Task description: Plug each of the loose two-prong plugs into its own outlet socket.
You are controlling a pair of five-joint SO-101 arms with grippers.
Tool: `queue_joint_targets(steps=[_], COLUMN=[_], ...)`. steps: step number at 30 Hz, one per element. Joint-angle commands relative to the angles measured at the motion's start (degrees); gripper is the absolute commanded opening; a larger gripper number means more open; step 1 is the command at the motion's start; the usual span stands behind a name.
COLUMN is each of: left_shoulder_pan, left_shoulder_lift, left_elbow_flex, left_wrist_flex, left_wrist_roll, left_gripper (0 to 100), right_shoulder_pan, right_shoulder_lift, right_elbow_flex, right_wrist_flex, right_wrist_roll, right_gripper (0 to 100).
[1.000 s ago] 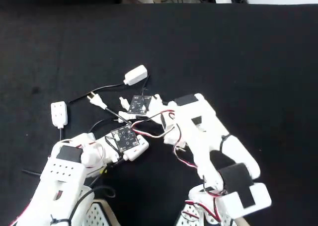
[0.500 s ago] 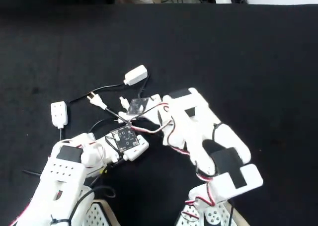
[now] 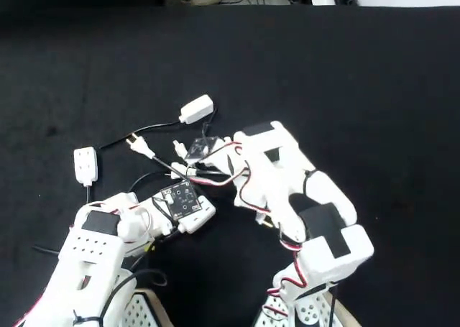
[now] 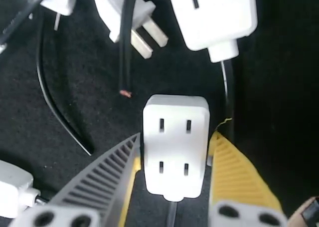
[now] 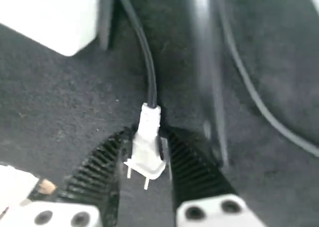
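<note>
A white outlet socket (image 4: 174, 144) sits between the fingers of my left gripper (image 4: 174, 141), which is part open. A second white socket (image 4: 212, 12) and a flat-pronged plug (image 4: 132, 22) lie just beyond it. My right gripper (image 5: 146, 135) is shut on a small white two-prong plug (image 5: 145, 149); its black cable runs away from the fingers and its prongs point back toward the wrist. In the high view the right gripper (image 3: 195, 154) is at the cluster of cables, and the left gripper (image 3: 183, 203) is to the left of it.
On the black table, one white socket (image 3: 85, 164) lies at the left and another (image 3: 196, 108) behind the cluster. A black-cabled plug (image 3: 141, 146) lies between them. Black cables loop around both grippers. A white block (image 5: 50, 15) lies beyond the right gripper.
The right arm has swung its elbow and base link to the left, and its gripper has shifted slightly toward the near side over the cables. The left arm has kept still.
</note>
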Motion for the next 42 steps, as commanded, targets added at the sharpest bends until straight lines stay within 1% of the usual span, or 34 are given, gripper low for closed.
queue_joint_targets(steps=[1,3,7,11,13,18,20,22,24,25,29,34,37,42], left_shoulder_pan=[0.57,0.57,0.57,1.10,1.19,0.92,0.66,0.66,0.66,0.66,0.66,0.57,0.48,0.48], left_shoulder_lift=[-0.18,-0.18,-0.18,-0.18,-0.18,-0.18,-0.18,-0.18,-0.18,-0.18,-0.18,-0.18,-0.18,-0.18], left_elbow_flex=[0.48,0.48,0.48,0.40,0.13,-1.01,-1.63,-1.80,-1.54,-1.45,-1.36,0.22,0.48,0.84], left_wrist_flex=[-0.09,-0.18,-0.18,-0.18,-0.18,-0.62,-0.53,-0.44,-0.44,-0.44,-0.44,-0.44,-0.44,-0.44], left_wrist_roll=[1.41,2.55,2.64,2.81,2.99,9.41,11.78,13.10,13.45,13.45,14.24,15.74,15.65,15.47], left_gripper=[22,22,22,22,22,22,23,23,23,23,23,23,22,22], right_shoulder_pan=[2.11,1.93,1.85,1.85,0.79,-6.07,-8.44,-9.41,-7.74,-6.24,0.44,10.55,14.68,20.57], right_shoulder_lift=[-7.87,-14.64,-31.52,-47.52,-53.23,-59.30,-59.21,-58.07,-56.04,-54.46,-46.99,-40.84,-41.19,-39.52], right_elbow_flex=[-1.71,-1.71,-1.80,-1.71,-1.71,-0.57,-0.40,-0.13,0.22,0.66,4.09,7.34,10.15,17.54], right_wrist_flex=[2.20,5.63,10.20,10.55,8.70,4.22,3.08,3.25,5.19,6.77,12.92,13.19,10.29,-1.41], right_wrist_roll=[-2.64,-3.69,-6.07,-9.14,-12.75,-24.88,-26.99,-26.64,-23.12,-19.69,-2.46,15.21,24.70,35.25], right_gripper=[1.2,1.2,1.2,1.2,1.2,1.2,1.2,1.1,1.2,1.4,2.5,12.6,14.0,14.2])
